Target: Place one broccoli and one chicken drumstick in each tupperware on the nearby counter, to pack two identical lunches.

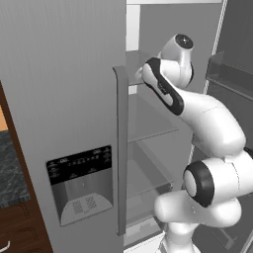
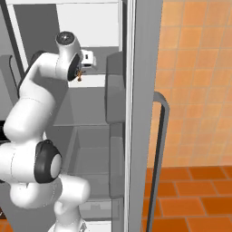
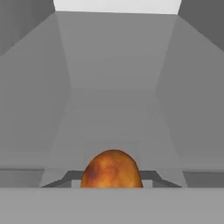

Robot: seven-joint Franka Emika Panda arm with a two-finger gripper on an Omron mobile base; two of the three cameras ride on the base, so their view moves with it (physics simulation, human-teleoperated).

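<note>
Gripper (image 3: 112, 186) deep inside the open fridge (image 1: 64, 99), jaws drawn narrow around the chicken drumstick (image 3: 112, 169) (browned, rounded end filling the gap between the fingers). From the right base view, the hand sits up at an upper shelf (image 2: 97, 80). Black marbled counter (image 1: 11, 173) lies left of the fridge.

Open grey fridge (image 1: 64, 99) with bare shelves (image 1: 148, 131), orange tiled wall (image 2: 199, 81), terracotta floor (image 2: 190, 199).

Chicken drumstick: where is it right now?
The chicken drumstick sits bottom centre of the hand view, clamped in the shut pincer inside the open fridge, above its grey shelves.
</note>
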